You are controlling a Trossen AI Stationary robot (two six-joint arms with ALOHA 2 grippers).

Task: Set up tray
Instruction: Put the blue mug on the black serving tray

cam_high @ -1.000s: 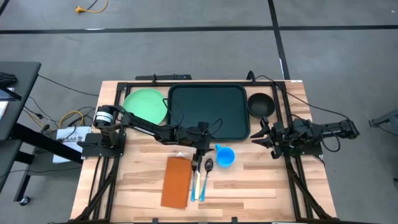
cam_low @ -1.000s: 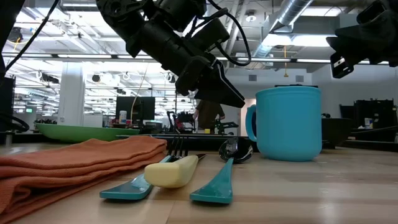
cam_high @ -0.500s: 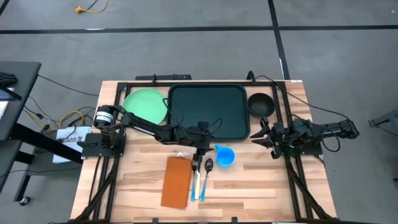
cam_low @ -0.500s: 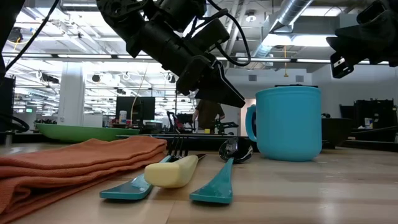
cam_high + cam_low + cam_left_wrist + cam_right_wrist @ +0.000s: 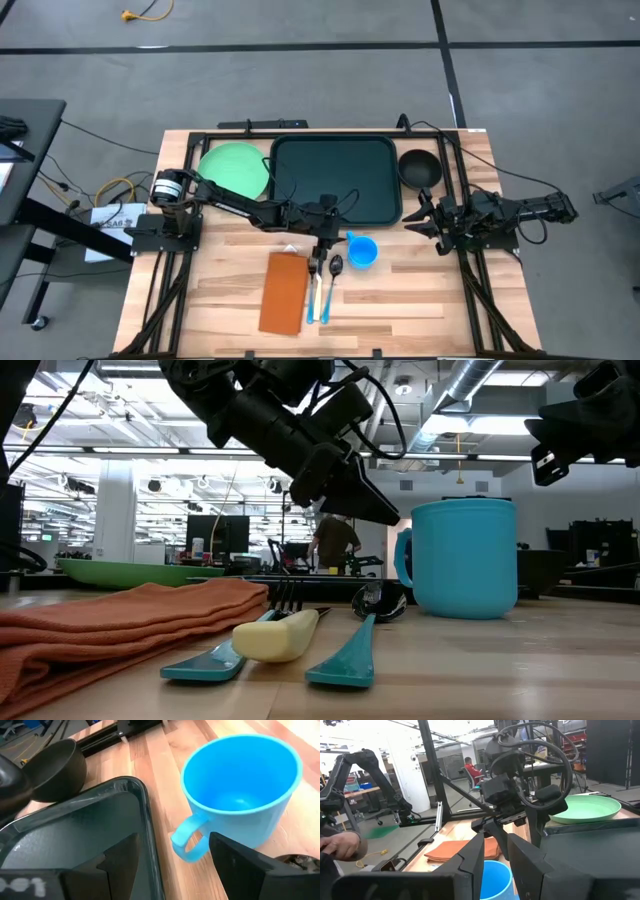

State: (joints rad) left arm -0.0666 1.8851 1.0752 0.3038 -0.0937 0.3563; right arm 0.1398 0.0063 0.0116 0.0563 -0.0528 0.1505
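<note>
No legible writing. Dark green tray (image 5: 336, 178) empty; blue mug (image 5: 239, 795) empty. Left gripper (image 5: 172, 865) spread, over mug handle. Right gripper (image 5: 492, 854) spread, parked beside the tray.

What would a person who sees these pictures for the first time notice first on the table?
Probably the left gripper, open above the near edge of the dark green tray, right next to the bright blue cup. Then the light green plate left of the tray, and the orange napkin with cutlery at the front. The right gripper waits right of the tray.
</note>
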